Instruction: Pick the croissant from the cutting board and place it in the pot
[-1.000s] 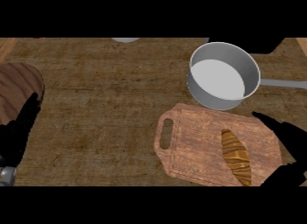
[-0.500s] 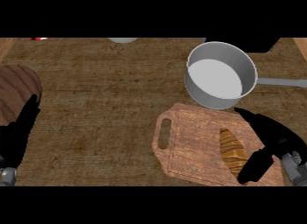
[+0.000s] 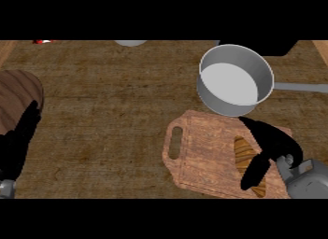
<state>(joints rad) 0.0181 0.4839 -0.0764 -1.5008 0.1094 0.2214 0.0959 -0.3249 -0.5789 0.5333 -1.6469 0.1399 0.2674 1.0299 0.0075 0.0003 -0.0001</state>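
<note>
Right hand: low over the right part of the cutting board, open. The fingers stretch far-left and the thumb points near, spread apart from them. No grasp is made, and contact with the croissant cannot be told.
Croissant: lies on the right half of the cutting board, lengthwise from far to near. Its middle shows in the gap between thumb and fingers, and the thumb crosses over its near part.
Cutting board: flat on the counter, handle slot at its left end, just near of the pot.
Pot: far right on the counter, nothing inside, long handle pointing right.
Left hand: at the left edge, open, fingers straight and pointing far, holding nothing. It is at rest, overlapping a round wooden slab.
Counter: brown woven-look surface carrying all the items.
</note>
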